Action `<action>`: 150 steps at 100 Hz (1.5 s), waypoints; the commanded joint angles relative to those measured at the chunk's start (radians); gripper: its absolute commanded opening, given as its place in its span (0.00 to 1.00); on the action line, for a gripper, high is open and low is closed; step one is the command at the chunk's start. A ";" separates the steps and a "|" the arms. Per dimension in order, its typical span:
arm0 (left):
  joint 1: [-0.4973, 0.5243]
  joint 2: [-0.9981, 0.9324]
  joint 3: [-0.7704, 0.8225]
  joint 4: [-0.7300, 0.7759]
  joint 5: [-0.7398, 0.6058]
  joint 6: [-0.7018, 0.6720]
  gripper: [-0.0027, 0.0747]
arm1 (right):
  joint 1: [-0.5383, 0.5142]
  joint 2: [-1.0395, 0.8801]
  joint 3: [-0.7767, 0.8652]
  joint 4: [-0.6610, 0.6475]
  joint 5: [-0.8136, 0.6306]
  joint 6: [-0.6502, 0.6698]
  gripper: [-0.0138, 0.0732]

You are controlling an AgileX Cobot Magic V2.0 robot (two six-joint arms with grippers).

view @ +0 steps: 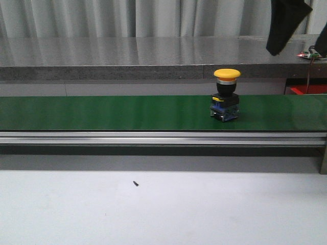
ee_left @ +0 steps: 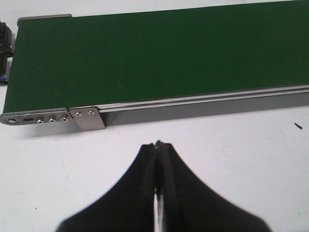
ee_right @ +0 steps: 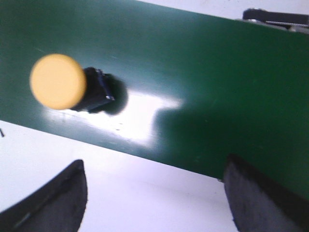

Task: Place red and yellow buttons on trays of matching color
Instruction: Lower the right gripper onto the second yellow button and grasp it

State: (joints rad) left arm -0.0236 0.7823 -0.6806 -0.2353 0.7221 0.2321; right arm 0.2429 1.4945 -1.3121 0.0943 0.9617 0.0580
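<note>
The yellow button (view: 227, 95) stands upright on the green conveyor belt (view: 102, 112), right of the belt's middle, nothing touching it. The right gripper (ee_right: 154, 193) hangs above the belt's near edge, fingers spread wide and holding nothing. The left gripper (ee_left: 158, 145) is clenched, empty, over the white table (view: 163, 209) near the belt's end. A small dark screw (view: 135, 183) lies on the table.

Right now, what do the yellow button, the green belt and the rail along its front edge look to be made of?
Yellow button: smooth, matte yellow cap, likely plastic, over a black collar and a bluish, partly clear base.
Green belt: smooth rubber or PVC by the look, semi-glossy; it shows soft glare.
Rail: pale brushed metal, probably aluminium, with a screwed bracket in the left wrist view.
</note>
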 commanded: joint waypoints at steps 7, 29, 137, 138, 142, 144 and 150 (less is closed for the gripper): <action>-0.007 -0.008 -0.027 -0.019 -0.059 -0.003 0.01 | 0.044 -0.013 -0.087 0.014 0.000 -0.019 0.83; -0.007 -0.008 -0.027 -0.019 -0.059 -0.003 0.01 | 0.073 0.060 -0.157 0.017 0.045 -0.019 0.83; -0.007 -0.008 -0.027 -0.019 -0.059 -0.003 0.01 | 0.017 0.312 -0.211 -0.094 0.051 0.014 0.53; -0.007 -0.008 -0.027 -0.019 -0.059 -0.003 0.01 | 0.017 0.312 -0.211 -0.094 0.051 0.014 0.51; -0.007 -0.008 -0.027 -0.019 -0.059 -0.003 0.01 | 0.017 0.312 -0.211 -0.094 0.052 0.014 0.47; -0.007 -0.008 -0.027 -0.019 -0.059 -0.003 0.01 | 0.017 0.312 -0.211 -0.094 0.052 0.014 0.45; -0.007 -0.008 -0.027 -0.019 -0.059 -0.003 0.01 | 0.017 0.308 -0.211 -0.094 0.051 0.014 0.44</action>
State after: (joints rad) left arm -0.0236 0.7823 -0.6806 -0.2353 0.7221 0.2321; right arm 0.2670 1.8545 -1.4915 0.0063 1.0221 0.0716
